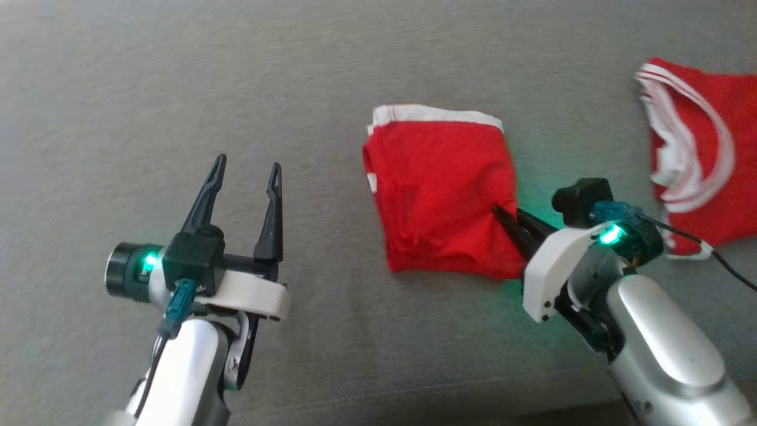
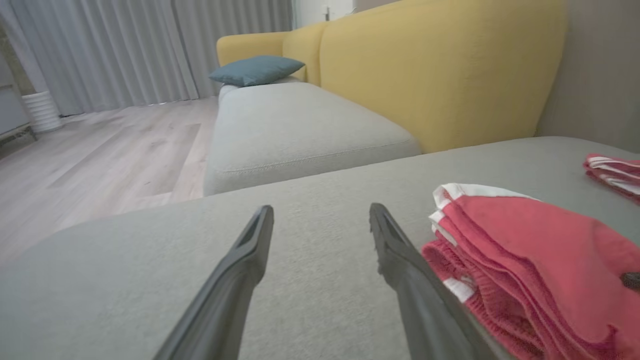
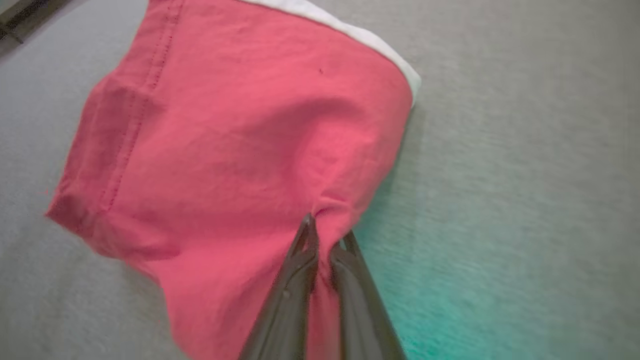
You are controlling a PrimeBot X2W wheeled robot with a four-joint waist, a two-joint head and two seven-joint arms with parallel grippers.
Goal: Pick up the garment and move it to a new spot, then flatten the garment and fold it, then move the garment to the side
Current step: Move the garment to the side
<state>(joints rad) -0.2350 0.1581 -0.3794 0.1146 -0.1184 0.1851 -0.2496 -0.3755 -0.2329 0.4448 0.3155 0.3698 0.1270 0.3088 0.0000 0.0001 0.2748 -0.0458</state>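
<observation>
**Item:** folded red garment (image 1: 437, 189), white-trimmed, laid on the grey cushion (image 1: 177, 89).

**Location:** directly ahead of the right gripper (image 1: 501, 213). Its jaws are pressed together on a small pucker of cloth at the garment's nearest edge, and the bulk is spread beyond the tips.

**Left gripper (image 1: 248, 164):** jaws spread wide, nothing held between them. The garment is found just off its right-hand finger.

**Second red garment (image 1: 704, 160):** set well off to the outer side of the right jaws.

**Step, as judged:** the folded piece is to be shifted aside.

**Handling notes:** how many layers are caught in the pinch cannot be told. The stack is therefore best drawn low and slowly across the cushion rather than hoisted, lest the fold be pulled open. The idle jaws could be brought to the far edge for support.
</observation>
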